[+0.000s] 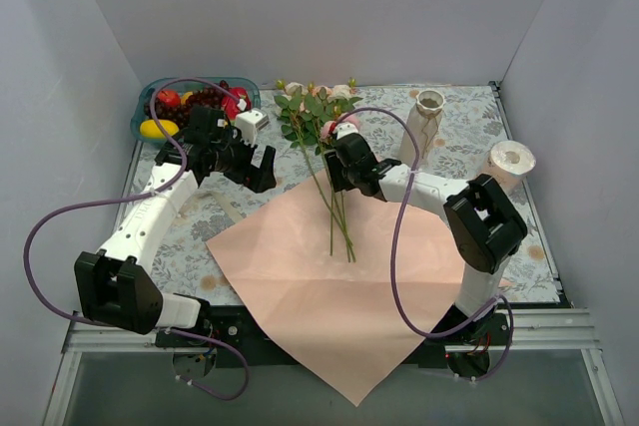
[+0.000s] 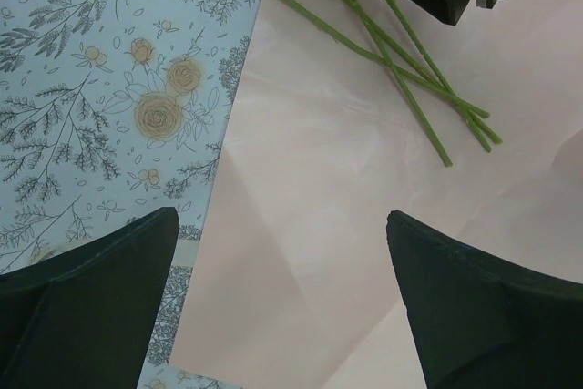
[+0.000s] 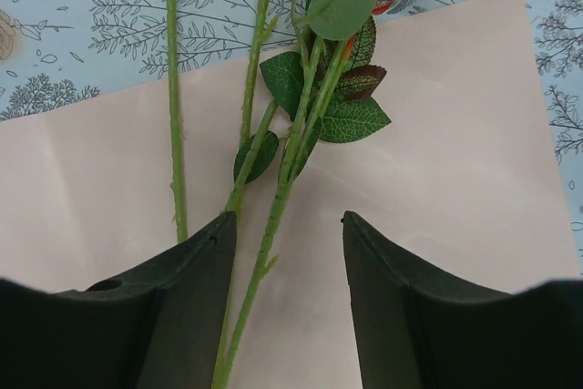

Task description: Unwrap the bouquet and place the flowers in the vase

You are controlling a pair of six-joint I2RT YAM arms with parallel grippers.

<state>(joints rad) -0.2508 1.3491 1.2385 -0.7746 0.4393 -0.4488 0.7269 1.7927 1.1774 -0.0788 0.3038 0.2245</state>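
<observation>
Roses (image 1: 305,117), long green stems, pink and cream blooms, lie loose on pink-salmon paper sheet (image 1: 319,296), heads far; right end effector (image 3: 286,220) straddles one stem, jaws apart, likely to carry it to off-white ceramic bottle vase (image 1: 427,127), upright far right. Left end effector (image 2: 281,216), spread wide, hovers over sheet's left edge. Floral-print blue table (image 1: 469,137), plain grey walls (image 1: 300,7).

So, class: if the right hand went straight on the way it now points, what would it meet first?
Most likely the rose stems, lying on the pink paper just ahead of the right hand.
</observation>
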